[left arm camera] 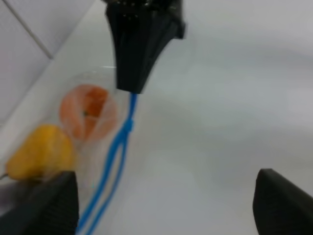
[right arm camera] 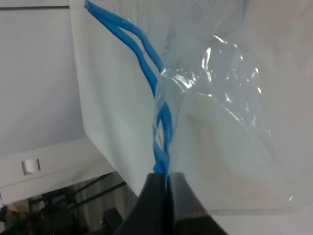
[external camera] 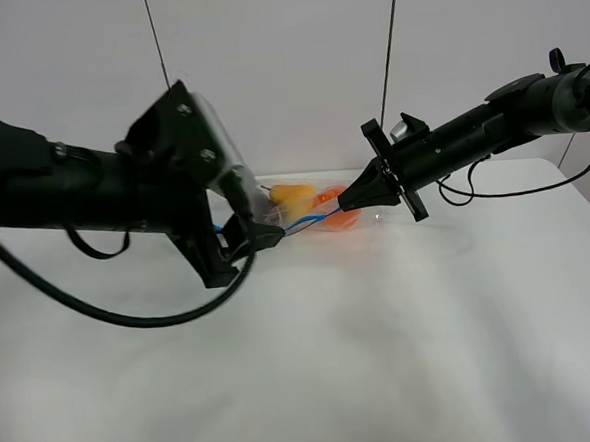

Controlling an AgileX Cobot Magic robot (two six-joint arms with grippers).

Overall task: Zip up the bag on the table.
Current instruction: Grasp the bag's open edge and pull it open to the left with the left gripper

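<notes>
**Right gripper pinching the zip strip, left gripper wide open**

From my station I count two grippers, one bag and two pieces of fruit that I can make out.

The right gripper (external camera: pixel 346 204) has its black fingers closed tight on the blue zipper strip (right arm camera: pixel 159 132), with no gap showing between them in its own wrist view. Just past that pinch the strip's two blue tracks twist over each other, and farther along they run apart.

The left gripper (external camera: pixel 255 228) sits at the other end of the strip. Its two fingers are spread wide and I see nothing clamped between them. The strip passes just inside one finger.

The clear, crinkly plastic zip bag (right arm camera: pixel 225 127) lies on the large white matte table (external camera: pixel 383 356), close to its far edge. Its long axis follows the strip, which runs from one gripper to the other across the overhead view, left to right and slightly up.

Through the plastic I see one round orange (left arm camera: pixel 85 112) and one yellow pear (left arm camera: pixel 39 152), side by side on the strip's far side.
</notes>
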